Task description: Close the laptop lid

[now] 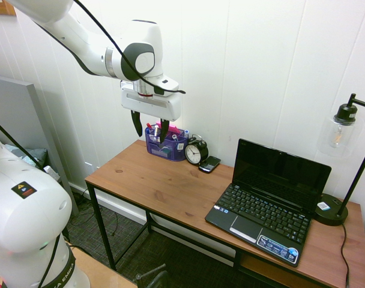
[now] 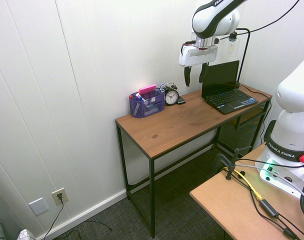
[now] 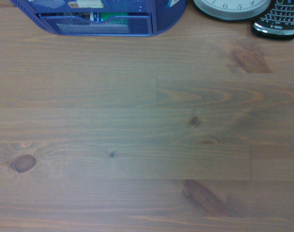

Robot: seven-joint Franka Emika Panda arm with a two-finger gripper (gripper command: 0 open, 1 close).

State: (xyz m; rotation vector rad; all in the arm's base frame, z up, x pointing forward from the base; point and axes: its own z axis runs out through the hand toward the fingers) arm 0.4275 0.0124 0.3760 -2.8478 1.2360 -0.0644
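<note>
First exterior view shows the laptop lid [image 1: 283, 172] standing raised, tilted slightly back toward the wall, its dark screen facing the desk's front edge. Its long axis runs along the hinge, from about 10 o'clock to 4 o'clock. The netbook sits at the right end of the wooden desk [image 1: 164, 186], with a black lamp [image 1: 341, 162] at 3 o'clock of it. The white arm reaches in from 10 o'clock, wrist turned down, and the gripper [image 1: 150, 126] hangs above the desk's left part, well apart from the lid, fingers spread and holding nothing. Beneath and behind it sit a blue mesh organizer [image 1: 165, 144], an alarm clock [image 1: 196, 152] and a phone [image 1: 209, 164]. Wrist view looks straight down on bare wood.
</note>
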